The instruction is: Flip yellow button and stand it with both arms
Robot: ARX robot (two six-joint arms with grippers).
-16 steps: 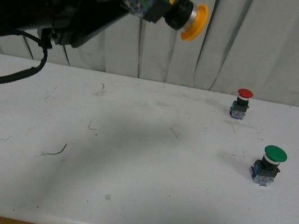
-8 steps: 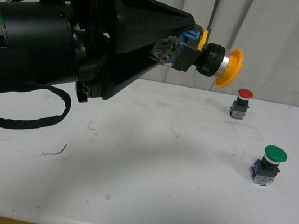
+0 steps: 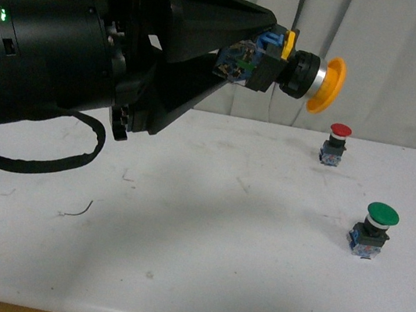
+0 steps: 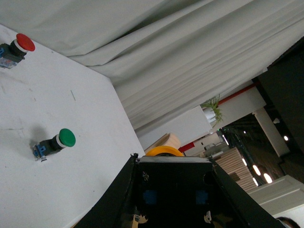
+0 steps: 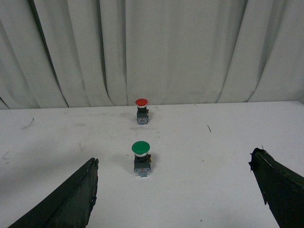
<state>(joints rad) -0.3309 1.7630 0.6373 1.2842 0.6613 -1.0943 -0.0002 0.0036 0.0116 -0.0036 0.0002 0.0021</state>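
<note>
Aloft, yellow-capped push-button switch lies horizontal, cap rightward, base half-hidden in clamped black left gripper. The black right gripper gapes empty.

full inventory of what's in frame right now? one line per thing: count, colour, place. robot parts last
yellow button: 1, yellow-orange cap, held in the air above the table, cap pointing sideways
red button: 1, red cap, upright on the table, far right, near the curtain
green button: 1, green cap, upright on the table, right side, nearer than the red one
table: 1, white, scuffed
curtain: 1, pale grey, behind the table
cable: 1, black, hanging from the left arm
left gripper: 1, black, shut on the yellow button's base
right gripper: 1, black, fingers wide apart, nothing between them, over the table
</note>
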